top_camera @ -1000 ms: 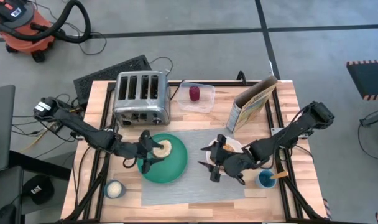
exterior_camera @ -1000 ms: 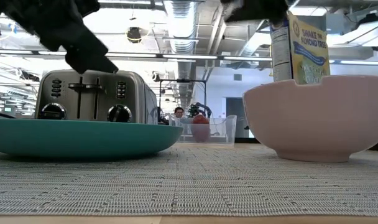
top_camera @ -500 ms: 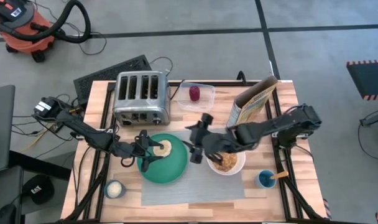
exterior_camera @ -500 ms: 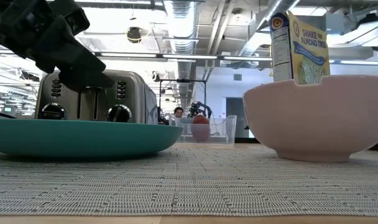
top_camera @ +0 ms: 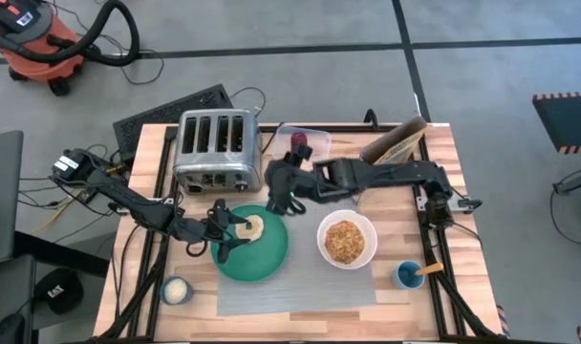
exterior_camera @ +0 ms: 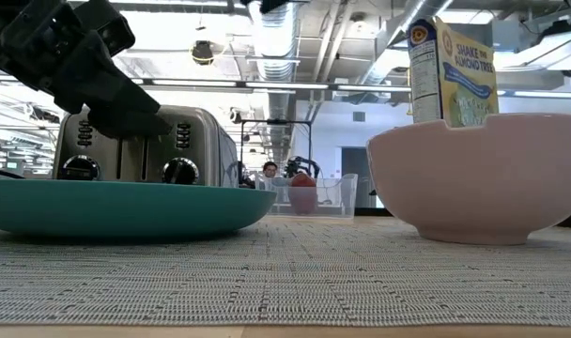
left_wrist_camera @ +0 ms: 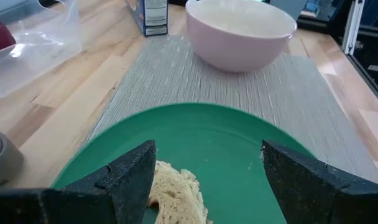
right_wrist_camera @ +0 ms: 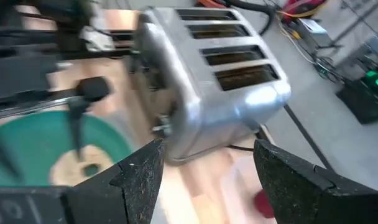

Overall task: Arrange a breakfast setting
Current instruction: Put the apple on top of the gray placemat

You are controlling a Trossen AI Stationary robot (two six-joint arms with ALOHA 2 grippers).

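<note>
Left claw [top_camera: 229, 229] is hovering with its fingers spread over the teal-green plate [top_camera: 271, 256], straddling the tan bread [top_camera: 252, 227] without gripping it. Right claw [top_camera: 279, 187] is likewise released and holding nothing, hanging above the bare surface [top_camera: 434, 158] between the toaster [top_camera: 217, 145] and the plate's far rim. Only the high view is showing the cereal filling the white bowl [top_camera: 347, 241]; the low view is presenting just its pinkish-white outer wall [exterior_camera: 483, 183] on the grey placemat [exterior_camera: 295, 272]. The left wrist view is showing the bread's [left_wrist_camera: 176, 190] rough, pale crumb on the plate [left_wrist_camera: 239, 149], which the low view is hiding behind the plate's rim. The right wrist view and the high view are looking into the toaster's [right_wrist_camera: 207, 81] slots. The dark-red fruit [top_camera: 299, 144] is sitting in a clear container [top_camera: 314, 158] beyond the placemat, beside a cereal box [top_camera: 394, 145]. Compared with half a second ago, the right arm is now off the bowl and farther toward the toaster; the left claw is unchanged.
</note>
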